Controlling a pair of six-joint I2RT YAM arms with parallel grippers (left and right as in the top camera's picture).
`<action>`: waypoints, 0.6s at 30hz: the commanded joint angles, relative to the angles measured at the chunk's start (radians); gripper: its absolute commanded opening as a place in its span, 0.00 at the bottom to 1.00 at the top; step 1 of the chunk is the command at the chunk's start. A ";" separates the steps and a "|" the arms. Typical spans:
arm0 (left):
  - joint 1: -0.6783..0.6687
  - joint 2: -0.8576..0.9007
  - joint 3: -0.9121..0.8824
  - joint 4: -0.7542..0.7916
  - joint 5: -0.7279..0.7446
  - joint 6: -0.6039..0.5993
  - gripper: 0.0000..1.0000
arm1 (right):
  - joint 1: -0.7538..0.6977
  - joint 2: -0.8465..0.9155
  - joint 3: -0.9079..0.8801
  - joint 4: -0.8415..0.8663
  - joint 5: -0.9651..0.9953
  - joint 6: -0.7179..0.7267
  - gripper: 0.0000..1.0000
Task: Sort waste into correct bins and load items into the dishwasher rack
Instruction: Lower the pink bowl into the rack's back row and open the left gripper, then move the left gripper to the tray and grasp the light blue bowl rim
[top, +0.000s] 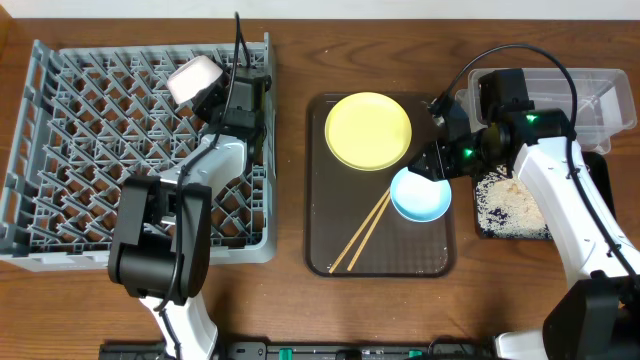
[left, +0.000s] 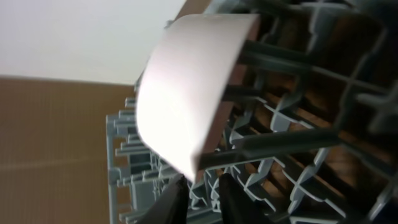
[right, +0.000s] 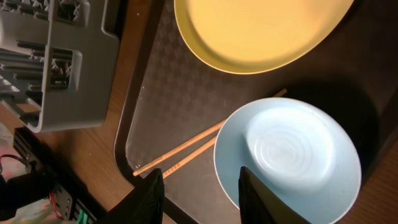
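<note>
The dishwasher rack (top: 100, 130) fills the left of the worktop (top: 290, 60). The dark serving tray (top: 330, 240) sits in the middle. The clear tub (top: 590, 95) and black tray (top: 478, 205) are on the right, the black one carrying the rice crumbs (top: 512, 205).

On the serving tray, the yellow plate (top: 368, 130) lies flat at the far end. The light blue bowl (top: 422, 197) is just beside it and upright. The chopsticks (top: 362, 232) run diagonally up to the bowl, one tip prob. under it.

The white bowl (top: 195, 78) stands on edge among the pegs at the rack's far right corner. The left hand (left: 199, 199) is right below its rim w/ fingers only slightly apart. Whether they pinch the rim or merely flank it, I can't tell.

The right hand (right: 202, 196) is open partway, hovering well above the blue bowl's far rim and not clamped on it.

Risks:
- The white bowl leans on thin pegs. If it isn't seated btw them, backing the hand out could nudge it so it rolls or flops over.
- A pinch on the blue bowl's thin rim is off-centre, so the bowl may tilt and slip when lifted.
- Lifting could also drag the chopsticks or knock the plate, b/c both sit so close.
</note>
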 joint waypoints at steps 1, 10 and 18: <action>-0.003 -0.066 0.004 -0.004 -0.053 -0.180 0.19 | -0.001 0.003 0.006 -0.002 -0.004 0.004 0.37; -0.027 -0.252 0.004 -0.262 0.190 -0.475 0.26 | -0.001 0.003 0.006 -0.002 -0.004 0.004 0.38; -0.071 -0.373 0.004 -0.529 0.816 -0.683 0.39 | -0.016 -0.002 0.009 -0.034 0.108 0.031 0.46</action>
